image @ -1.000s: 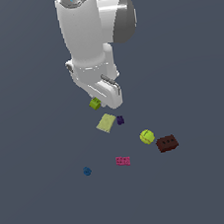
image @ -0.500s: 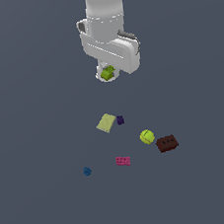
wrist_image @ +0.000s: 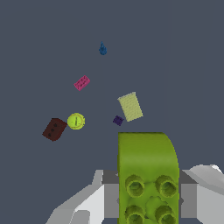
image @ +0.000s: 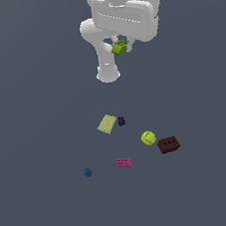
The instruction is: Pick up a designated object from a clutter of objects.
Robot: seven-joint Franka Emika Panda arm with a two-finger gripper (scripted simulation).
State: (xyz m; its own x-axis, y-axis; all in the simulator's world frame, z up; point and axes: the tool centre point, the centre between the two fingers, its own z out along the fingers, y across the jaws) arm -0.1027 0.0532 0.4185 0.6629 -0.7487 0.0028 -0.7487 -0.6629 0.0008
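High above the clutter, the fingers (image: 120, 48) clamp a studded lime-green block (wrist_image: 148, 175).

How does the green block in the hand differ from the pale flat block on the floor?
The green block is saturated lime; the flat block is a washed-out yellow-green. The green block is held in the hand well above the floor, while the flat block lies on the floor beside the purple piece. The green block shows round studs in the wrist view; the flat block looks finely dotted. Both are boxy and greenish.
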